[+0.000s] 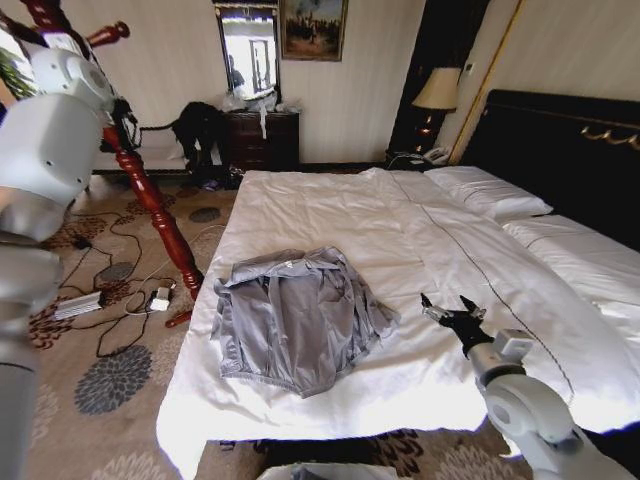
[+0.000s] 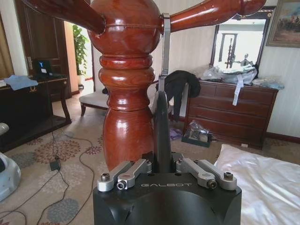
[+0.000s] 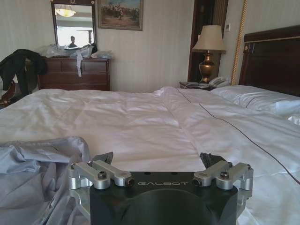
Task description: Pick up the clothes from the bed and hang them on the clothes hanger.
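Right gripper (image 1: 452,309) is low over the near right part of the bed (image 1: 330,215), jaws spread wide, nothing between them. In the right wrist view the same gripper (image 3: 159,161) sits just above the white duvet, with a fold of the clothes (image 3: 35,173) right beside its one jaw, apart from it as far as I can tell.

The clothes (image 1: 295,318) lie crumpled flat on the near left part of the bed, collar end toward the far side, hem near the foot edge. Grey-blue fabric, one sleeve bunched along the left edge. Well clear of the pillows (image 1: 487,190) by the dark headboard (image 1: 560,150).

Left arm is raised high at the left, next to the wooden coat stand (image 1: 150,195) standing on the carpet beside the bed. In the left wrist view the left gripper (image 2: 161,164) has its jaws closed on the black body of the clothes hanger (image 2: 162,136), held edge-on and upright. The hanger's silver hook (image 2: 165,44) runs up to the stand's round top (image 2: 124,33), at the base of one peg; whether it is actually seated over the peg I can't tell.

Farther back: cables and a power strip (image 1: 80,303) on the carpet, a dark dresser (image 1: 262,138) against the wall with black garments (image 1: 198,128) heaped beside it, a mirror above it, a lamp (image 1: 437,95) on the nightstand.
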You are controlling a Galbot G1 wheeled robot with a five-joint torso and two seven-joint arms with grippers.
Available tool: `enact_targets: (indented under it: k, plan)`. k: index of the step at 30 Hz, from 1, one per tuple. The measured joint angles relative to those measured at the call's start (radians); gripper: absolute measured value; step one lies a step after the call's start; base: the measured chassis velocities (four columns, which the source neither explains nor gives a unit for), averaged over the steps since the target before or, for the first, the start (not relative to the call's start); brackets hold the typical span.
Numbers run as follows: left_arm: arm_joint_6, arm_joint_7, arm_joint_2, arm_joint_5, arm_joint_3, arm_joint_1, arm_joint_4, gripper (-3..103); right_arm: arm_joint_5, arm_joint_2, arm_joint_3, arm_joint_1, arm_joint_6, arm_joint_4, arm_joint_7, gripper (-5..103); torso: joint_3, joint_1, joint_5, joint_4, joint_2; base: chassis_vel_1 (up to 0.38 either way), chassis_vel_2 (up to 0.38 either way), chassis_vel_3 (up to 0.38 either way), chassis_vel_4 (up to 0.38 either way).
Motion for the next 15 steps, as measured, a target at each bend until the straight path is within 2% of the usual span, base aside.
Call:
enact_targets:
  k: [4, 15]
  plan:
    - [-0.001, -0.002, 0.008, 0.001, 0.0, 0.002, -0.02, 16, -0.001, 0.001, -0.001, 0.0, 0.0, -0.001, 0.0, 100, 0.0, 0.0, 0.0003, -0.0006, 0.0, 0.0, 0.0, 0.0, 0.0]
    - [-0.008, -0.005, 0.041, 0.024, 0.007, -0.001, -0.139, 16, -0.006, 0.007, -0.024, 0.007, 0.0, -0.003, -0.001, 100, 0.0, 0.0, 0.0004, -0.0002, 0.0, 0.0, 0.0, 0.0, 0.0]
